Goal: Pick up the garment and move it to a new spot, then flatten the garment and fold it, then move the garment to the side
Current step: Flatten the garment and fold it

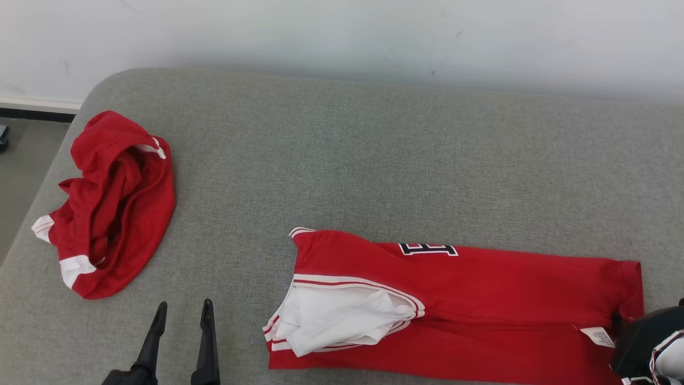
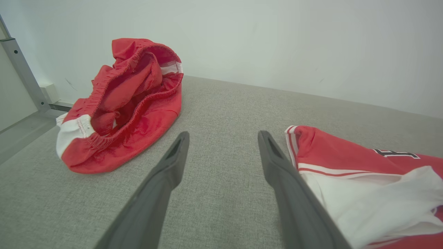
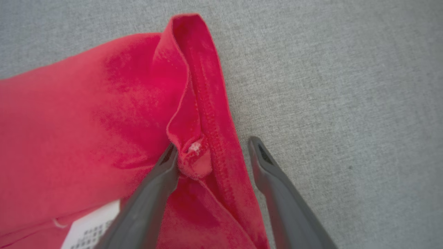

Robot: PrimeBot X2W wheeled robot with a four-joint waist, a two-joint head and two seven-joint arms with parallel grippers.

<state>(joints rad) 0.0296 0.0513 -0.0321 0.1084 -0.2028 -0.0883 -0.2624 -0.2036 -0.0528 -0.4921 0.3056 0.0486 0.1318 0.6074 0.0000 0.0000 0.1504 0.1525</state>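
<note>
On the grey fabric bed [image 1: 374, 160], a folded red-and-white jersey [image 1: 481, 289] lies flat.
Right gripper [image 3: 213, 145], released, straddles its hem [image 3: 207, 86]; best to pinch both layers. Left gripper [image 1: 184, 303] hangs released.

Bright diffuse light, faint soft shadows, wrist views bowed at edges, near garment [image 3: 86, 103] slightly blurred

Soft red knit garment [image 1: 481, 299] on coarse matt grey woven upholstery [image 1: 374, 160]
</note>
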